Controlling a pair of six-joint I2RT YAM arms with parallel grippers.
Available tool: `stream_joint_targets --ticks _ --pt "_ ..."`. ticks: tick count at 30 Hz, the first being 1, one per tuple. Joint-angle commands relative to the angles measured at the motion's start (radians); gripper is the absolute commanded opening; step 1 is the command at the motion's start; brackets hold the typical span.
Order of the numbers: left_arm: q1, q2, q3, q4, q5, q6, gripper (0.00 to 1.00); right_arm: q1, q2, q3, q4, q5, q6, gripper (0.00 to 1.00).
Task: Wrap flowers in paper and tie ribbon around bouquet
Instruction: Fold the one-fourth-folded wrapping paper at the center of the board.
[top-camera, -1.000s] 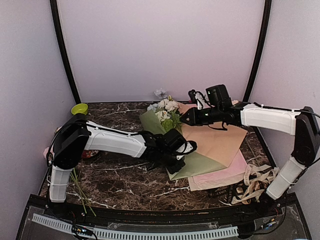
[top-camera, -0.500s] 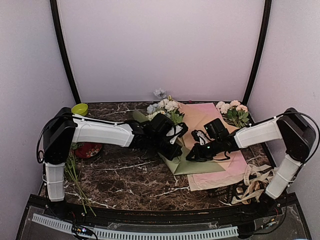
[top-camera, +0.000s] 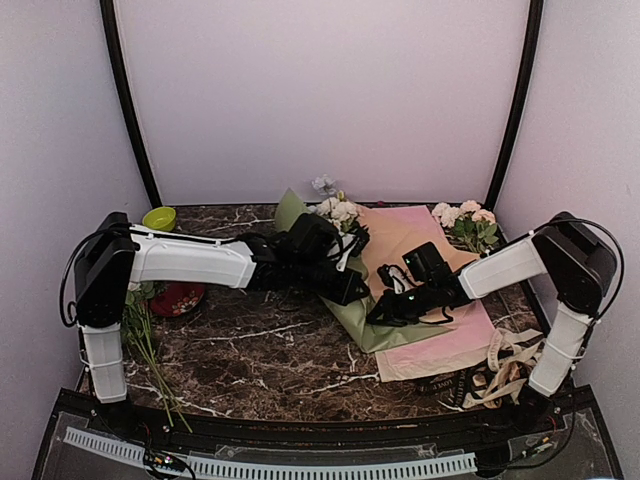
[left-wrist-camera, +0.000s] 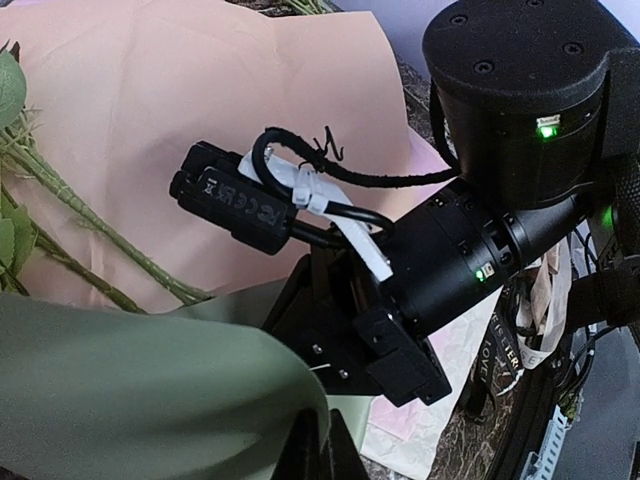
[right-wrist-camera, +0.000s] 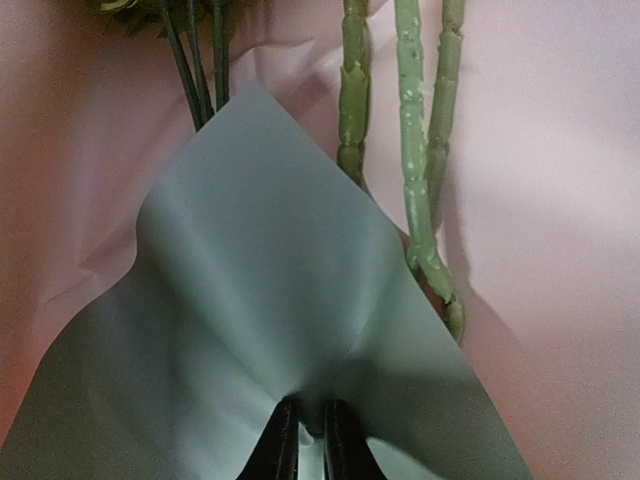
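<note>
The paper (top-camera: 385, 325) lies on the desk (top-camera: 260, 340), one flap raised over the stems (right-wrist-camera: 415, 180) of the flowers (top-camera: 335, 212), with my left jaws and my right jaws each clamped on its edge. Wrapping looks barely begun. The ribbon (top-camera: 445, 385) lies unused near the desk's right side.

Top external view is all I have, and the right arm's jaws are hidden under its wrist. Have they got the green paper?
Observer: Yes, the right wrist view shows them pinched on the paper.
Operator: And the left jaws?
Observer: Left wrist view: shut on a fold of the same sheet.
Operator: What's under that fold?
Observer: The flowers' stems lie on the tan sheet and pass under the green fold.
</note>
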Motion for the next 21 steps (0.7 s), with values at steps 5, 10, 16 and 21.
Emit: stream_joint_targets --ticks 5,10,16,21 --pt "0.02 0.068 0.024 0.042 0.03 -0.085 0.0 0.014 0.002 -0.007 -0.045 0.043 0.008 0.11" --pt "0.024 0.097 0.041 0.026 0.012 -0.089 0.0 0.031 -0.048 -0.003 -0.05 0.062 0.02 0.11" --pt "0.025 0.104 0.037 0.027 0.001 -0.091 0.0 0.056 -0.13 -0.028 -0.047 0.104 0.038 0.11" --pt "0.026 0.104 0.036 0.025 -0.003 -0.089 0.0 0.093 -0.221 -0.055 -0.035 0.116 0.048 0.17"
